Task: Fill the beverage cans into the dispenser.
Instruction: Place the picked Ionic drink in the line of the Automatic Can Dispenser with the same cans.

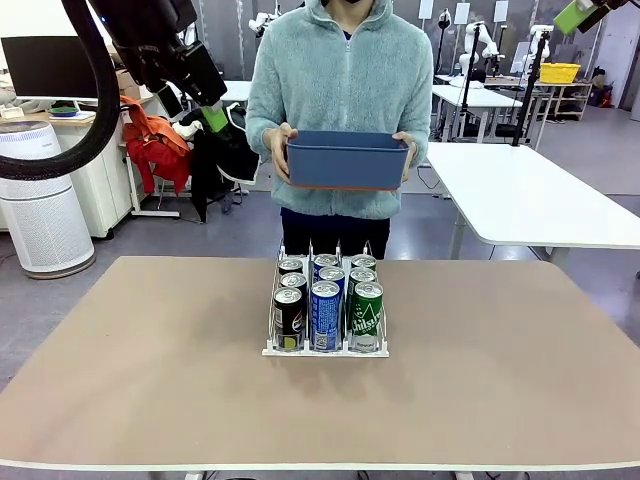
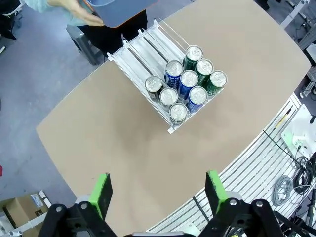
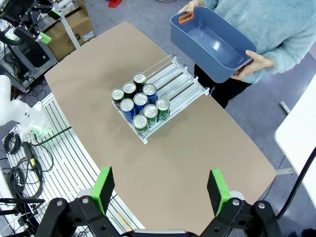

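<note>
Dispenser (image 1: pixel 326 345) at table (image 1: pixel 150 380) centre, nine cans (image 1: pixel 326 315) upright, three per lane, bunched at the robot-side end. Person holds blue tub (image 1: pixel 347 160), seemingly empty, beyond far edge. Left tool (image 2: pixel 156 190) and right tool (image 3: pixel 160 187) both open, empty, high above; cans well below, ahead of each. Left arm clearly nearer.

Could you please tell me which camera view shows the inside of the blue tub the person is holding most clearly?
The right wrist view: it looks down into the blue rectangular plastic tub, whose floor shows bare. The front view shows the tub's outer side wall from the side, held in both hands. The left wrist view catches a corner of it at the top edge.
</note>
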